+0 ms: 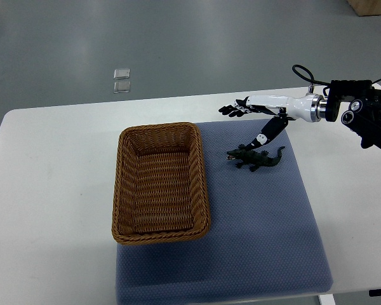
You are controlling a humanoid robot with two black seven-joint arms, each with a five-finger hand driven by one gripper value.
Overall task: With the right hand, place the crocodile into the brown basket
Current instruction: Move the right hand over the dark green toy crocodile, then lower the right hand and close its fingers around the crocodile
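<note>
Just beneath the downward-pointing thumb of the white-and-black right robot hand (267,105), the small dark green toy crocodile (255,159) is lying flat on the blue-grey dimpled fabric mat (267,235), while the black-tipped fingers (233,110) are stretching out open, gripping nothing. It is looking light, rigid and bumpy, likely moulded plastic, so pinching across the thick mid-body seems safer than taking the thin tail or legs. Past the fingers, well apart, the rectangular brown woven wicker basket (160,237) is sitting, stiff-walled and ridged.

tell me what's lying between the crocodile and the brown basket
Only a bare strip of the blue mat. In the top view, the crocodile lies on it to the right of the brown basket, clear of its rim.
</note>
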